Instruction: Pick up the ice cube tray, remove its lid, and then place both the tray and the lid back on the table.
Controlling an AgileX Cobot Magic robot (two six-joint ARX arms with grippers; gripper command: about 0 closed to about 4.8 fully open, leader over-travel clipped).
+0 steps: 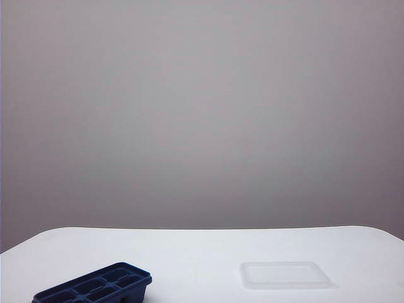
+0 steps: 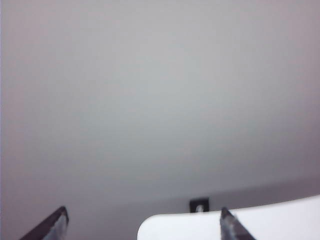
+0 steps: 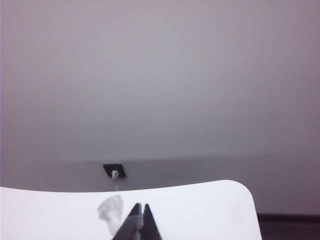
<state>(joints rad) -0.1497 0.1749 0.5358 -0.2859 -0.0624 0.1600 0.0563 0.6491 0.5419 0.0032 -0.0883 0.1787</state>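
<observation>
The small dark navy blue rectangular ice cube tray [image 1: 95, 284], with its two rows of square compartments uncovered, is seen resting on the broad white smooth table [image 1: 202, 246] at the near left of the exterior view; the thin clear frosted plastic lid [image 1: 287, 275] lies flat on the same table, well apart to its right; neither is touched by anything. Both parts appear set down separately, so the task is judged essentially complete, tray and lid each lying stable on its own patch of table.

Neither arm is seen in the exterior view. In the left wrist view the left end effector [image 2: 142, 227] is shown with its two dark fingertips [image 2: 56, 225] spread wide and nothing between them; only a corner of the table lies ahead of it, and the tray is not in its sight. In the right wrist view the right end effector [image 3: 138, 225] is shown with its tips pressed together, empty; ahead of it lies the table's far edge, with a small crumpled translucent scrap [image 3: 111, 209] just beside the tips and a dark wall socket [image 3: 114, 170] beyond. Both end effectors appear clear of the work, presumably so that the placed items are left undisturbed.
</observation>
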